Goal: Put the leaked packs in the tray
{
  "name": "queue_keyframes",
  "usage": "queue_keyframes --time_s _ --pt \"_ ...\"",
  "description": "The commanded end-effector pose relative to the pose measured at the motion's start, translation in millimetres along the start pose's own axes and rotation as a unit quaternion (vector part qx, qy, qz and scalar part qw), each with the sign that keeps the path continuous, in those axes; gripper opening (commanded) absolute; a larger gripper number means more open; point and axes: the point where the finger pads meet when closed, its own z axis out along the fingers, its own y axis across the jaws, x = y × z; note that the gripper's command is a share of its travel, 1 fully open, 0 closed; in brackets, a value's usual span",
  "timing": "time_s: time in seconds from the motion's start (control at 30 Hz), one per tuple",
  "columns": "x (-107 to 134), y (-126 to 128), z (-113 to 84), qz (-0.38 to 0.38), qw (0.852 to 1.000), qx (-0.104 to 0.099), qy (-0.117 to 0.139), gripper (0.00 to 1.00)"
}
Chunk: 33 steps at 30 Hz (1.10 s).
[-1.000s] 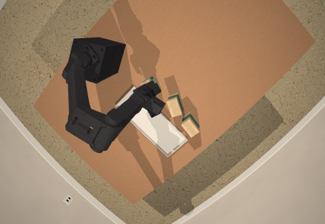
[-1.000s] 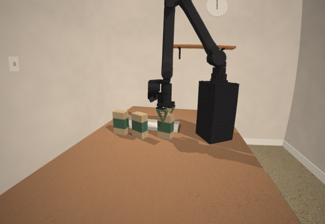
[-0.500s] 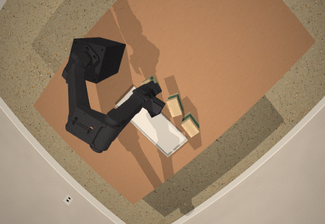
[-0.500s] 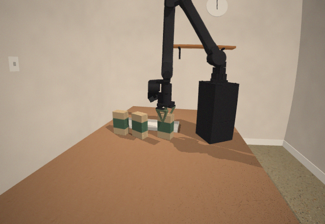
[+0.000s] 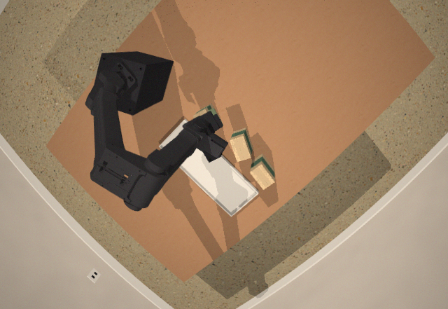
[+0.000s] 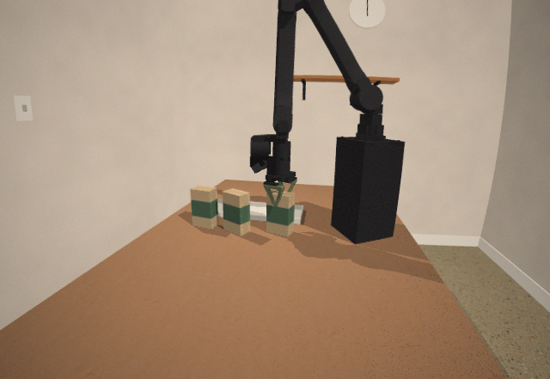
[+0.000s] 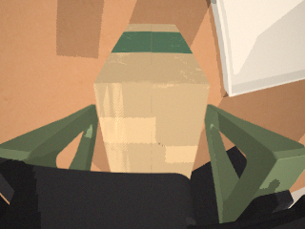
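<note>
Three tan coffee packs with green bands stand upright in a row on the brown table (image 5: 296, 45) (image 6: 222, 313). My gripper (image 6: 279, 189) (image 7: 151, 112) is open, with its green fingers on either side of the top of the pack (image 6: 280, 219) (image 7: 152, 90) (image 5: 206, 110) nearest the arm's base; small gaps show on both sides. In the top view the wrist mostly hides this pack. The middle pack (image 5: 241, 145) (image 6: 236, 211) and the far pack (image 5: 262, 172) (image 6: 204, 206) stand free. The white tray (image 5: 220, 181) (image 6: 257, 210) (image 7: 261, 26) lies beside the row with nothing in it.
The arm's black pedestal (image 5: 141, 81) (image 6: 368, 188) stands on the table close to the tray's end. The arm's forearm reaches across one end of the tray.
</note>
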Motion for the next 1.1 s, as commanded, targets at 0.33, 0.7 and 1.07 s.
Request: queue_keyframes --time_s 0.33,0.7,1.07 --pt "1.1 -1.7 5.1 0.009 1.0 0.002 0.003 0.78" --pt "0.5 -1.4 -2.3 0.009 1.0 0.002 0.003 0.78" --pt "-5.3 1.3 -69.1 0.009 1.0 -0.003 -0.005 0.78"
